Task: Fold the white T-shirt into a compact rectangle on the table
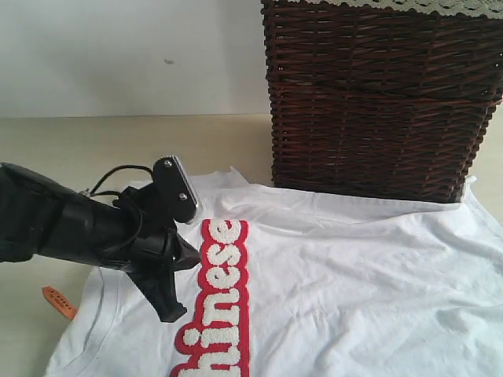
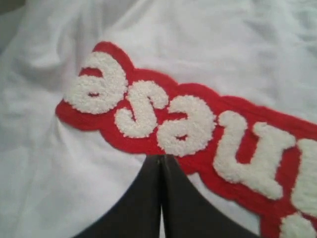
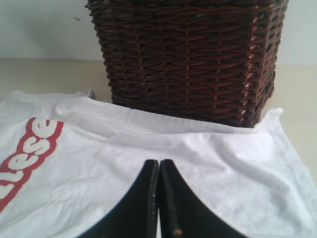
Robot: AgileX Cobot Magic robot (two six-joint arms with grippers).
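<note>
The white T-shirt (image 1: 354,283) lies spread flat on the table (image 1: 94,149), its fuzzy white lettering on a red band (image 1: 224,298) running toward the near edge. A small orange tag (image 1: 59,302) sticks out at its left side. My left gripper (image 1: 171,314) hangs just over the shirt left of the lettering, shut and empty; in its wrist view the left gripper (image 2: 161,157) has its tips at the red band (image 2: 168,124). My right gripper (image 3: 159,162) is shut with nothing in it, above plain white cloth (image 3: 148,139). It is out of the exterior view.
A tall dark wicker basket (image 1: 377,102) with a lace-edged liner (image 1: 393,6) stands at the back right, against the shirt's far edge; the basket (image 3: 188,54) faces the right gripper. Bare table stretches left of the basket, up to a white wall (image 1: 118,55).
</note>
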